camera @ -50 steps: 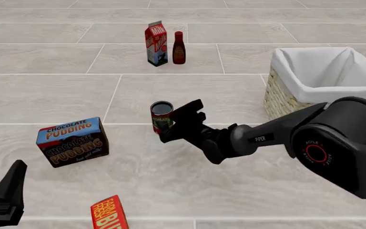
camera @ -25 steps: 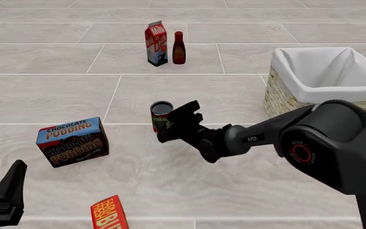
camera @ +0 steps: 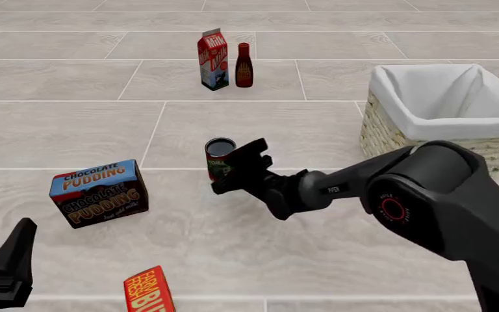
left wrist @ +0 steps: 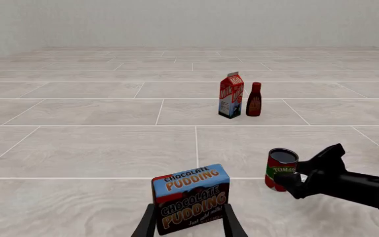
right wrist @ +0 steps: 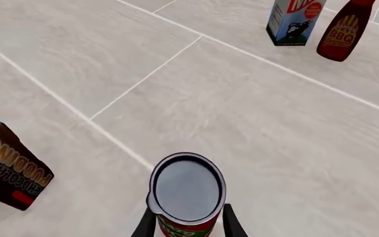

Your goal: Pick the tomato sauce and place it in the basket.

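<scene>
Tomato sauce [camera: 220, 158] stands upright mid-tabletop, right gripper [camera: 232, 170] still open at it, a finger on each side. Nearer, the left gripper [camera: 2, 273] hangs spread apart, chocolate pudding box [camera: 99, 192] just beyond. Basket [camera: 388, 140] sits well right; milk carton [camera: 213, 59] and dark red bottle [camera: 243, 65] far back.

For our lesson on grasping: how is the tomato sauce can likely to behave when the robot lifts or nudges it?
The tomato sauce can looks rigid, so it should not deform between the right pincer fingers. Its smooth round wall may slip or twist in a light grip. It stands upright on a flat base; nudged hard near the top it could tip and then roll.
</scene>
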You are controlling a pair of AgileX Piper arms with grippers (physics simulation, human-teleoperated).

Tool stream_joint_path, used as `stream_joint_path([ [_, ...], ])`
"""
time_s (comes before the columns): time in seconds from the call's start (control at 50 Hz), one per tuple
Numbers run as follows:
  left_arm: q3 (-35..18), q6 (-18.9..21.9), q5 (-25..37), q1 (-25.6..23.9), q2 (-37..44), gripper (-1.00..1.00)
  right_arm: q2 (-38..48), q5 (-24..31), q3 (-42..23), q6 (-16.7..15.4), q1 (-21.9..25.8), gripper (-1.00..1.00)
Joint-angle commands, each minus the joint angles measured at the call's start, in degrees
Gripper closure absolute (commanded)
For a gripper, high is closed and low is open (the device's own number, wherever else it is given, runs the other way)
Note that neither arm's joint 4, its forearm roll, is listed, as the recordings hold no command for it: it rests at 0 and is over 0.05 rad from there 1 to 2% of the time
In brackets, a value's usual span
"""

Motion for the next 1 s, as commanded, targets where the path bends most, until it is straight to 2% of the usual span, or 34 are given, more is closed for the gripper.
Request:
stream_joint_path([
  [0.02, 0.0, 0.0, 0.0, 0.0, 0.0, -1.00, 1.1, 0.3, -1.5, 0.6, 0.3, -1.00],
  [0.08, 0.0, 0.0, 0.0, 0.0, 0.0, -1.00, 1.5, 0.4, -1.9, 1.0, 0.2, -1.00],
  [0.1, 0.0, 0.0, 0.0, 0.0, 0.0, -1.00, 1.4, 0.2, -1.7, 1.0, 0.3, 1.00],
  [0.46, 0.0, 0.0, 0.0, 0.0, 0.0, -1.00, -3.9, -0.2, 1.9, 0.4, 0.1, 1.00],
  [1.0, 0.0, 0.0, 0.0, 0.0, 0.0, -1.00, -15.3, 1.6, 8.9, -2.7, 0.4, 1.00],
])
